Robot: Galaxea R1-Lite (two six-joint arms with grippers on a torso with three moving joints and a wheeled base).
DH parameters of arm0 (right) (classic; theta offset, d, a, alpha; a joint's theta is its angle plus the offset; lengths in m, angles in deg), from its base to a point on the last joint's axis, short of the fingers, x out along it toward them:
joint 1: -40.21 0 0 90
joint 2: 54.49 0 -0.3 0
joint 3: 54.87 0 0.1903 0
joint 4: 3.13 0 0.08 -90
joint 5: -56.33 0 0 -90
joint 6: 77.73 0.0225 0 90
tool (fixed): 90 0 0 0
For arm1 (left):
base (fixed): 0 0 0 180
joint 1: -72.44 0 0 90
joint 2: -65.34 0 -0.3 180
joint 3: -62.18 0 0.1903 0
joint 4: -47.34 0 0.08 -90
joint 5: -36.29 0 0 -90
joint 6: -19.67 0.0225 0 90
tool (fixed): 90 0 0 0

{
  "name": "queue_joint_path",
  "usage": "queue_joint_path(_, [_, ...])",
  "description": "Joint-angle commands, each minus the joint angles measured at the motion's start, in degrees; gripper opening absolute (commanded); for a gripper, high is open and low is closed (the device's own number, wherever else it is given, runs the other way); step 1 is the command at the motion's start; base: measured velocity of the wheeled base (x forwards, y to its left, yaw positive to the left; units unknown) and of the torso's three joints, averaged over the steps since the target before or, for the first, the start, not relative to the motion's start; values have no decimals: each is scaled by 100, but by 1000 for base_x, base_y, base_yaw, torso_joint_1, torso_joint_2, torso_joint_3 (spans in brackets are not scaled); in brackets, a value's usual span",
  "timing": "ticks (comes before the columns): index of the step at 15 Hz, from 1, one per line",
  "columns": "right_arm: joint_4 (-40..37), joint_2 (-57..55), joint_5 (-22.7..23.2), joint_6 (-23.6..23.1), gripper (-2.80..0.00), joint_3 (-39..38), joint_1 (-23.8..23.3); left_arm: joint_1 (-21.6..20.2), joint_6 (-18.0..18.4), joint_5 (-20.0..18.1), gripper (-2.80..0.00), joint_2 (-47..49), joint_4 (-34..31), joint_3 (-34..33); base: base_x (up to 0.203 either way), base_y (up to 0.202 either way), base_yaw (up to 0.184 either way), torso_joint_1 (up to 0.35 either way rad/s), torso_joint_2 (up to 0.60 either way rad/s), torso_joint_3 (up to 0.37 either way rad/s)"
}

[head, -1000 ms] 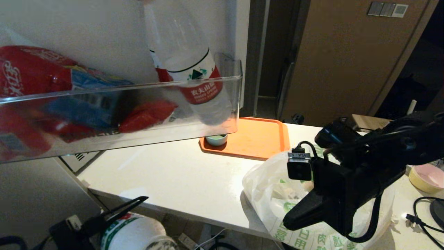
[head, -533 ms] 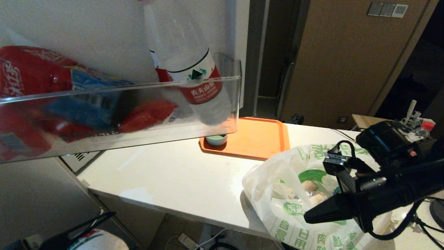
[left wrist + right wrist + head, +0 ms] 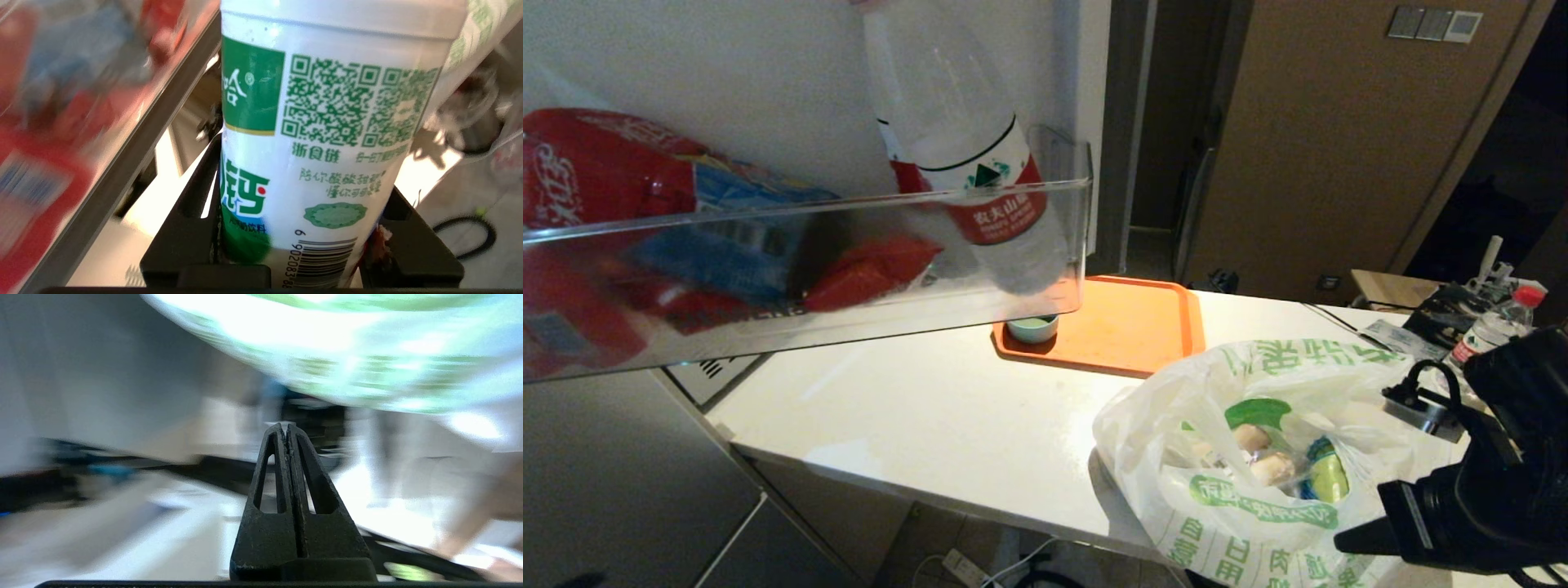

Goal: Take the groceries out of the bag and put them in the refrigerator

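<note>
My left gripper (image 3: 302,179) is shut on a white bottle (image 3: 327,122) with a green label, held upright next to the refrigerator's (image 3: 727,65) open door; this gripper is outside the head view. The bag (image 3: 1258,506), crinkly white with green characters, lies open on the counter's front right. Pale beige lumps (image 3: 1270,467) and a yellow-green pack (image 3: 1327,478) show inside it. At the bag's right, low by the counter edge, my right gripper (image 3: 1339,543) is shut and holds nothing; its fingertips (image 3: 282,430) are pressed together.
A clear door shelf (image 3: 1045,245) holds a water bottle with a red label (image 3: 988,204) and red packs (image 3: 596,171). An orange tray (image 3: 1127,327) with a small green cup (image 3: 1032,328) sits on the white counter (image 3: 931,408). A red-capped bottle (image 3: 1494,327) stands far right.
My right arm has swung down and to the right off the bag, uncovering what is inside. The left gripper with the white bottle has dropped out of the head view's lower left.
</note>
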Motion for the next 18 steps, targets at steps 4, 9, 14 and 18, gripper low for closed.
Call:
queue_joint_path(4, [591,117,-781,-523,-280,-661,15,-8,20,257,-280,-739,-652,175,0,0,0,0,0,0])
queue_joint_path(9, [3617,287,-1322,-2466,-280,-2621,11,-8,18,357,-280,-759,-652,199,0,0,0,0,0,0])
queue_joint_path(14, [6345,313,-1788,-3130,-280,-4248,-48,-8,-201,647,-280,-775,-654,199,0,0,0,0,0,0])
queue_joint_path(18, [6230,658,-2303,-2046,-280,-4222,-69,1,-489,639,-280,-731,-670,173,0,0,0,0,0,0])
